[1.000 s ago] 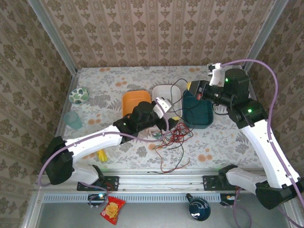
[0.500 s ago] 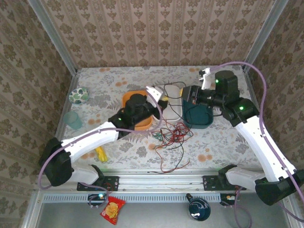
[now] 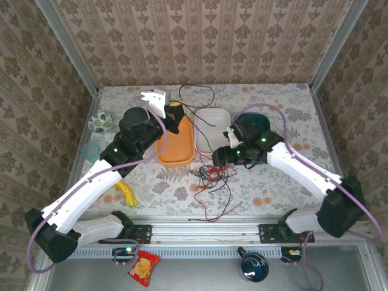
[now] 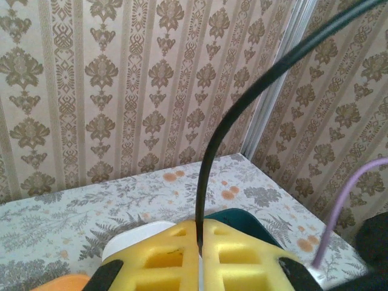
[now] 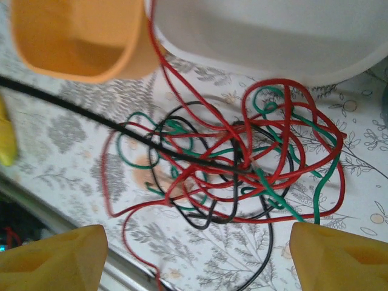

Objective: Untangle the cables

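Now left gripper point(image 4: 200, 245) has clamped shut on the black cable point(image 4: 204, 176), pulling it toward the table's point(image 3: 267, 200) far edge, while right gripper point(image 5: 197, 254) has opened wide, empty, over the tangle point(image 5: 242, 151) near the front edge, so black probably starts freeing.

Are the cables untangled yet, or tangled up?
Tangled. The red cable, green cable and black cable loop through one another in one knot on the table.
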You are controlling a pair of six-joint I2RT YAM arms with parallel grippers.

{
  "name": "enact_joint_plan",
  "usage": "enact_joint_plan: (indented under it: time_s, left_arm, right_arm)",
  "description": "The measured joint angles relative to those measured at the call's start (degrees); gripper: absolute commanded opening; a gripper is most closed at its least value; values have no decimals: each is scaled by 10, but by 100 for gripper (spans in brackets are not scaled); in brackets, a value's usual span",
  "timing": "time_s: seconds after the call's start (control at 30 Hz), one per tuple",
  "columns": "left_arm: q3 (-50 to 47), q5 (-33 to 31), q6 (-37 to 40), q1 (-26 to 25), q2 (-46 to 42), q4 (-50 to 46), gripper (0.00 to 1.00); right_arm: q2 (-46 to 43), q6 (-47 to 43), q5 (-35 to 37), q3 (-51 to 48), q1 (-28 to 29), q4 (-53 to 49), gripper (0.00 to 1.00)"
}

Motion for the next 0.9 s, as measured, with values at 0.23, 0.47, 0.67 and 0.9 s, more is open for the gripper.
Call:
enact_joint_plan:
  time_s: [0.23, 0.47, 0.67, 0.9]
  left_arm:
    - [0, 5, -4, 0, -2, -11, 0]
    - [55, 7, 0, 0, -7, -30, 0]
    - [142, -8, 14, 14, -16, -60, 0]
    - [208, -23, 18, 63, -19, -90, 0]
  right_arm:
    - [111, -13, 2, 1, 7, 19, 68]
    - [194, -19, -2, 5, 8, 29, 44]
    - [196, -25, -13, 6, 8, 37, 26]
    - [194, -26, -30, -6, 7, 63, 7]
